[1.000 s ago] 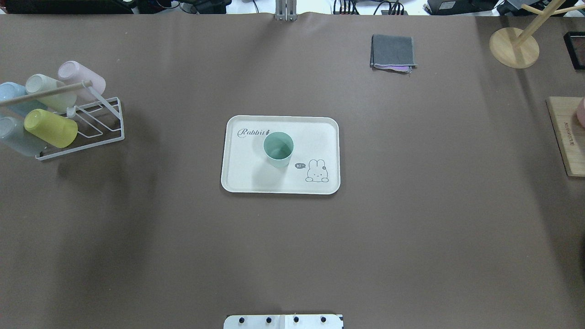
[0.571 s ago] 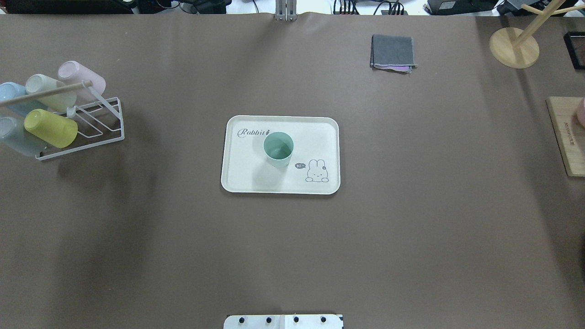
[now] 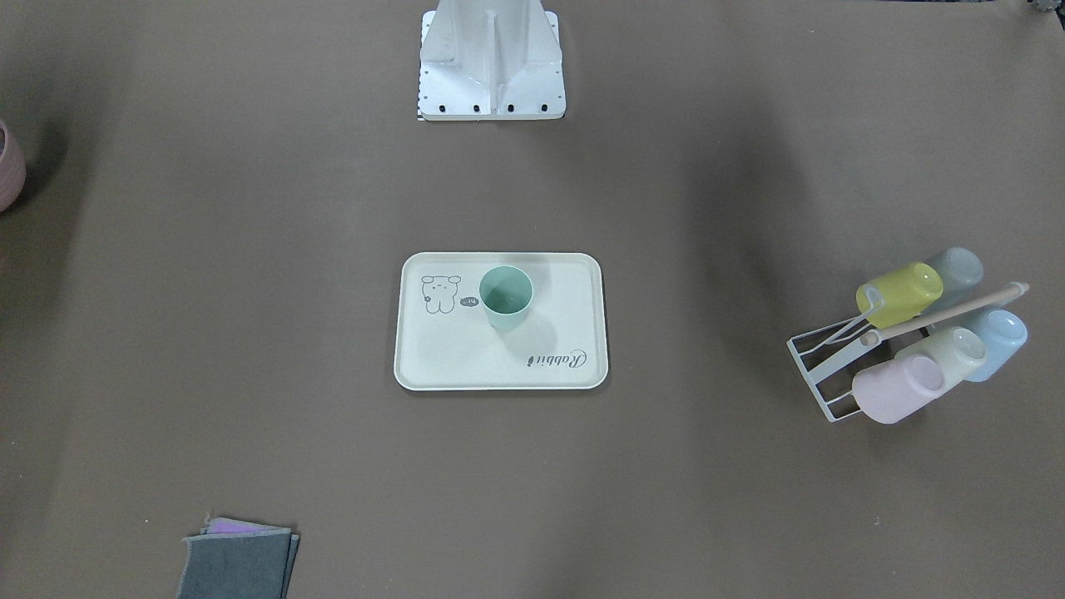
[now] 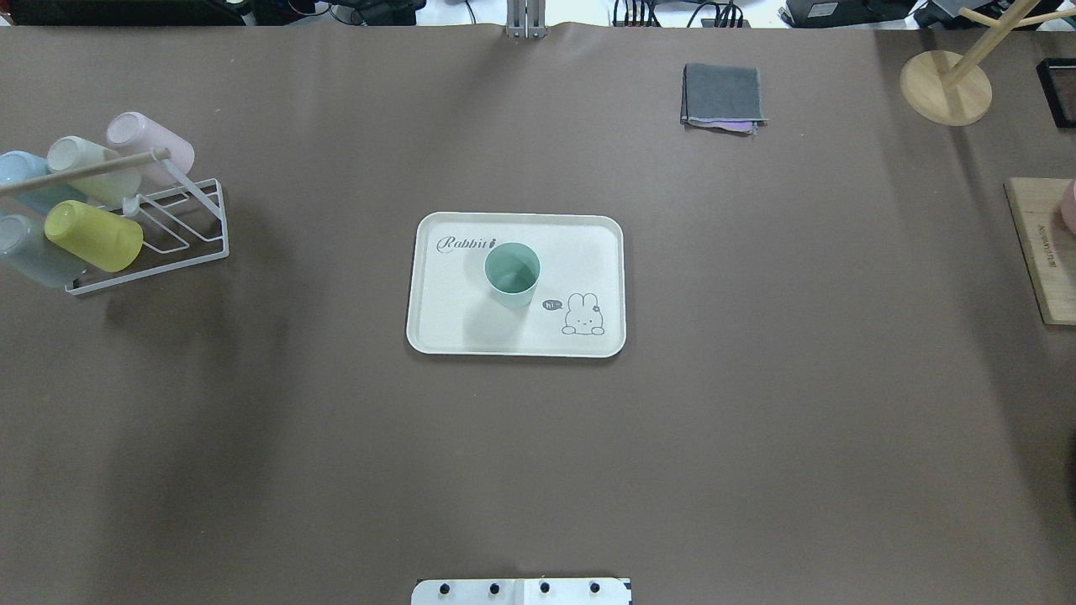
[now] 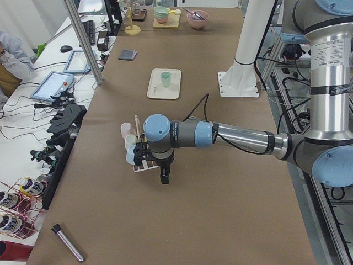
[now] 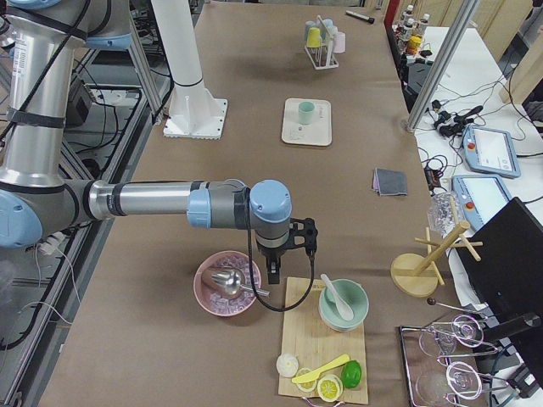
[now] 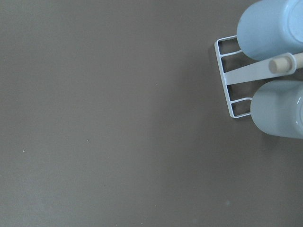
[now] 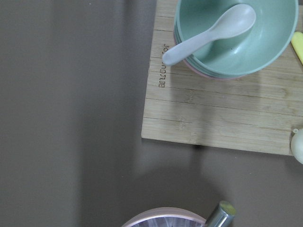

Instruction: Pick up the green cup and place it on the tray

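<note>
Near edge, middle: robot mount plate (image 4: 521, 591), nothing around it.

Both arms are parked out at the ends of the surface. The left pincer (image 5: 164, 175) hangs over bare surface just beside the cup rack (image 4: 168, 244) at the left end. It shows only in the side view, so I can't tell whether it's released or clenched. Nothing appears to be hanging from it. The right pincer (image 6: 273, 271) is at the right end, above the gap between the pink bowl (image 6: 227, 284) and the wooden board (image 8: 227, 113). Same story: I can't tell its state.

Centre of the surface: the green cup (image 4: 512, 273) stands upright, mouth up, on the tray (image 4: 445, 328), well inside the rim, between the script and the drawing. Nothing is touching it. I'd call the placement done.

Far edge, right of centre: folded grey cloth (image 4: 723, 97), well clear of everything.

What can go wrong from here, my read:
- You send another pick. The cup looks light and the tray isn't fixed, so a side contact tips the cup or slides the tray.
- The left arm swings toward the rack. It clips the dowel or the lime cup (image 4: 92, 235) and the rack dumps its cups.
- The right arm drops straight down. It hits the metal tool in the pink bowl or the board edge.

Suggest you lift both arms before any sideways move.
</note>
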You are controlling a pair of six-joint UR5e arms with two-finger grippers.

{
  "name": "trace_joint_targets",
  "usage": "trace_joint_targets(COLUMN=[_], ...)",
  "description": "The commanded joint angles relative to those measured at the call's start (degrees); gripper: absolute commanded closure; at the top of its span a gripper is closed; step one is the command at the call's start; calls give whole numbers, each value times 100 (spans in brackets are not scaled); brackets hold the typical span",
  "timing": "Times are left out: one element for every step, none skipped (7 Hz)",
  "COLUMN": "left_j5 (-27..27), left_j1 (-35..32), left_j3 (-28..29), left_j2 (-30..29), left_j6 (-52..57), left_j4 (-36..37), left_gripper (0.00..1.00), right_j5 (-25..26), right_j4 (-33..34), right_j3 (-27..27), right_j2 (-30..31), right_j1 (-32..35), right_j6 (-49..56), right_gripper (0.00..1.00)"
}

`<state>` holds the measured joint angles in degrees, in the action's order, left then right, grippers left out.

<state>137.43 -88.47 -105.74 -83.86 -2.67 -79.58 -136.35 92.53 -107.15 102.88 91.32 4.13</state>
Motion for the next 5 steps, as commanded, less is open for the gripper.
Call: trace_joint_targets(left_j5=[20, 38, 21, 3, -6], left_j1=[-21, -126, -136, -136, -144], left_j3=[-122, -270, -124, -18, -8], left_j2=[9, 44, 1, -25, 1], left_j6=[4, 12, 12, 39, 39], left_j4=[-5, -5, -5, -14, -5], left_gripper=[2, 2, 2, 2, 2], right_j5=[3, 3, 3, 3, 3], right_j4=[-7, 2, 2, -7, -7], right_j3=[2, 2, 10, 19, 19], right_j2=[-22, -22, -22, -31, -22], right_j1=[0, 0, 0, 0, 0], right_j6=[0, 9, 9, 9, 9], right_gripper=[0, 0, 0, 0, 0])
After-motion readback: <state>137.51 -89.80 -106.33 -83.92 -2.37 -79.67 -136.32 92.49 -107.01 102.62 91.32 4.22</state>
